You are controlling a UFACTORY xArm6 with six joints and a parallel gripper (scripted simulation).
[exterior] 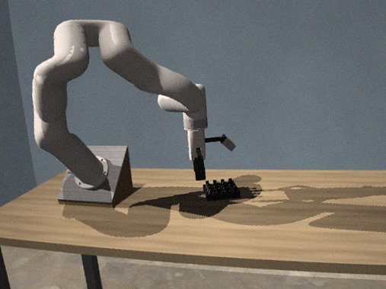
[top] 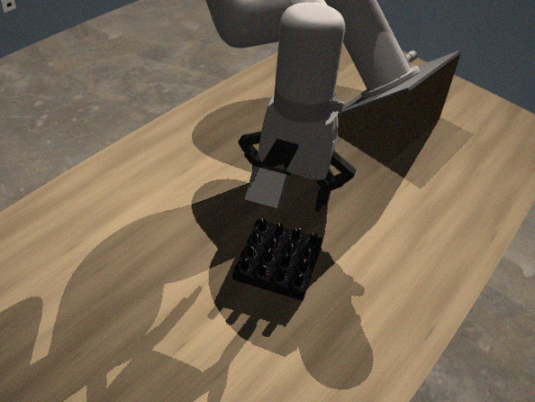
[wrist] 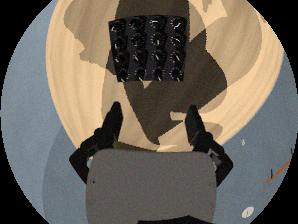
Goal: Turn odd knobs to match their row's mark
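Observation:
The black knob box (top: pixel 269 287) (exterior: pixel 222 196) (wrist: pixel 149 66) stands flat on the table, in the arm's shadow, with four rows of four black knobs. White lines and marks show faintly; in the wrist view, lines of the row nearest the gripper slant mostly toward the lower right. Printed names and the socket cannot be made out, and exact marks are too small to tell. My gripper (top: pixel 294 199) (exterior: pixel 201 179) (wrist: pixel 154 111) is open and empty, pointing down. It hangs above table height, off the box's side toward the arm base, touching nothing. One finger is mostly hidden in the top view.
The wooden table (top: pixel 149 189) (exterior: pixel 163 246) carries the arm's wedge-shaped base mount (top: pixel 396 131) (exterior: pixel 121 178) behind the gripper. The wrist camera (top: pixel 266 187) (exterior: pixel 228 142) sticks out from the gripper over the box side. Large arm shadows cross the table and box.

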